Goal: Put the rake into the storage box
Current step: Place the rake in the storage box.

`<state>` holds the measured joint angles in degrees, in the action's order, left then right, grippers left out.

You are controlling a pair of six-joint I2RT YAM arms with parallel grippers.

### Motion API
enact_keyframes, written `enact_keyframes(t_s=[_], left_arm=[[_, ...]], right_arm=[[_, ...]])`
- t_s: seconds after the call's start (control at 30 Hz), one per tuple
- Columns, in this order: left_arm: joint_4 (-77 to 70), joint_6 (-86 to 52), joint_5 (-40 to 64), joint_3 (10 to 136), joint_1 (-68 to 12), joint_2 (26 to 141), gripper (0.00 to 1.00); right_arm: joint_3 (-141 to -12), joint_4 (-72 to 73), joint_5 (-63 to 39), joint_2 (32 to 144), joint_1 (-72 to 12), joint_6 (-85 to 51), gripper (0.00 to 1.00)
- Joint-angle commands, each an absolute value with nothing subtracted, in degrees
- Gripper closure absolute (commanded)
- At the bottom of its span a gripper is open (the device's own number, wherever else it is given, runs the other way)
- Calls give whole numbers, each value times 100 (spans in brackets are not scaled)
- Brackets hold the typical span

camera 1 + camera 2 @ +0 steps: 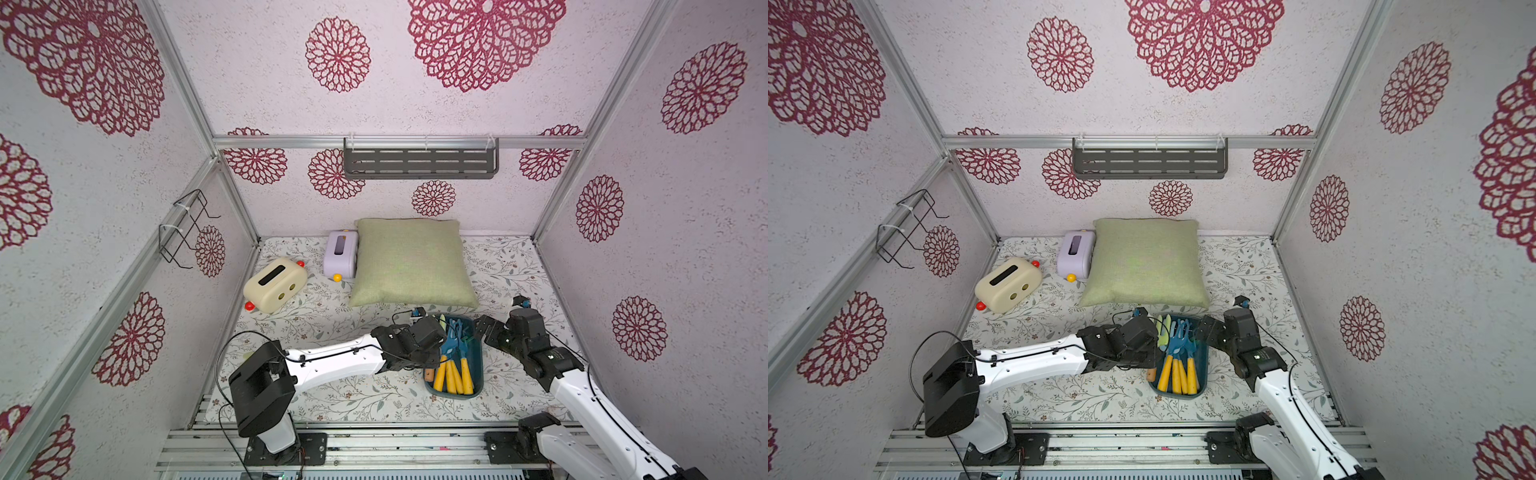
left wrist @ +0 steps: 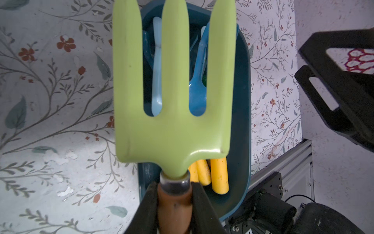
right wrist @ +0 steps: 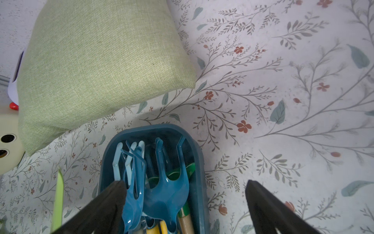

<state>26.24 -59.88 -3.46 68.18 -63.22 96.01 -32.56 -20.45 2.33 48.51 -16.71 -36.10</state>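
The task is well on but not finished: the rake (image 2: 172,131), a pale green three-tined head on a brown wooden handle, is in the left gripper (image 2: 175,192) and not yet in the storage box (image 2: 242,121). The black fingers (image 2: 202,202) are clamped on the handle just behind the metal collar, so pickup and carry look done. In the left wrist view the head lies lengthwise along the dark teal tub, but off to one side. One outer tine is over the floral tablecloth (image 2: 50,101), and the middle and other outer tine are over the tub's inside. In both top views the green tines (image 1: 1163,328) show at the far end of the tub's left rim, close by the black wrist. Whether the rake touches the rim, I cannot tell. The tub already holds several blue-headed tools with yellow handles (image 1: 453,370), packed side by side, which leaves a narrow gap along the left wall. What remains, in my judgement, is a small shift toward the tub's middle, a lowering, and the release. The right gripper (image 3: 184,182) is spread wide and empty, hovering over the tub's far end near the green cushion (image 3: 97,60).
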Motion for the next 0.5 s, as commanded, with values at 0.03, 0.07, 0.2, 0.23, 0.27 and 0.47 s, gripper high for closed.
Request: enact_keyframes(t_s=[0.03,0.07,0.2,0.23,0.27,0.47], left_arm=[[2347,-5969,-244,7181,-6403,9862,94],[2348,-5945,-229,7274,-6407,9937,94],[2337,-5897,-164,7624,-6455,10251,95],[2344,-5898,-149,7690,-6468,10324,95],[2347,-5905,-137,7733,-6478,10374,95],[2358,-5955,30,7985,-6511,10705,95]], right_arm=[[-3212,-1989,293,4686,-1591,-3679,1],[-3208,-1985,275,4668,-1580,-3665,1],[-3197,-1973,181,4606,-1522,-3591,1],[-3199,-1969,141,4598,-1505,-3570,1],[-3199,-1965,116,4597,-1488,-3556,1],[-3174,-1960,-25,4537,-1402,-3474,1]])
